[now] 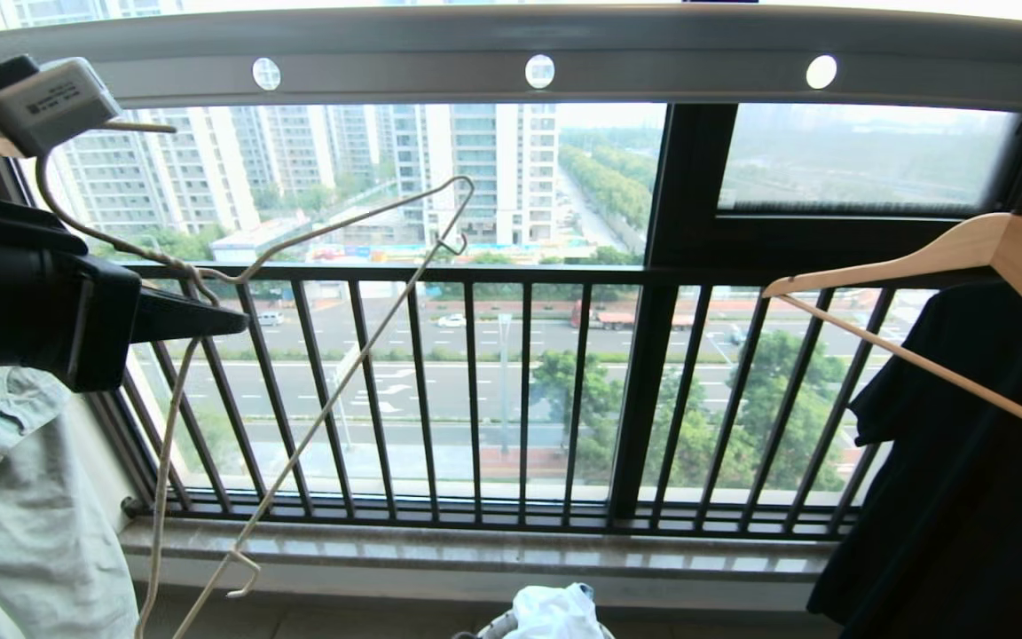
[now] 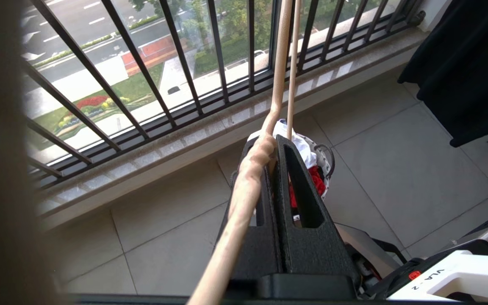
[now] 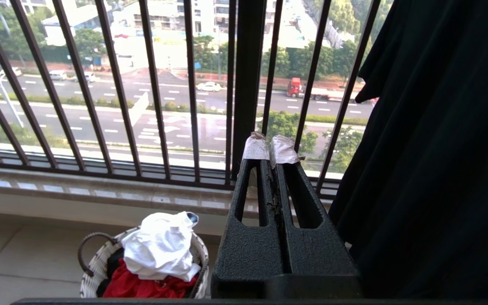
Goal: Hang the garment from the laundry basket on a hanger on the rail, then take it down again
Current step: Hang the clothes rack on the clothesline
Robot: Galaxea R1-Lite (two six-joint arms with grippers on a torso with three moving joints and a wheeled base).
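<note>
The white short-sleeved T-shirt (image 3: 161, 248) lies crumpled on top of a red garment (image 3: 142, 286) inside the small round white woven basket with dark loop handles (image 3: 95, 271), which stands on the tiled floor (image 2: 396, 169) below the stone window sill (image 1: 475, 555). It is not yet on a hanger.

The thin cream-white wire hanger (image 1: 334, 390) is clamped in the left gripper (image 2: 275, 146), whose black jaws are closed on the twisted neck of the wire. The hanger hangs tilted, its long hook (image 1: 50, 204) off the long grey metal rail with round holes (image 1: 539, 71) above. The right gripper (image 3: 269, 150) is parked near the black shirt (image 1: 963, 461) on a thick wooden hanger (image 1: 999, 244), its taped fingertips pressed together and empty.

Recommended procedure for the step in hand:
- Maintain a firm clamp on the twisted neck; the thin wire is likely to pivot.
- Bring the hanger towards the basket.
- Keep its notched ends clear of the black window bars (image 1: 475, 390).
- Use the right gripper to take the T-shirt by its collar, leaving the red garment behind.
</note>
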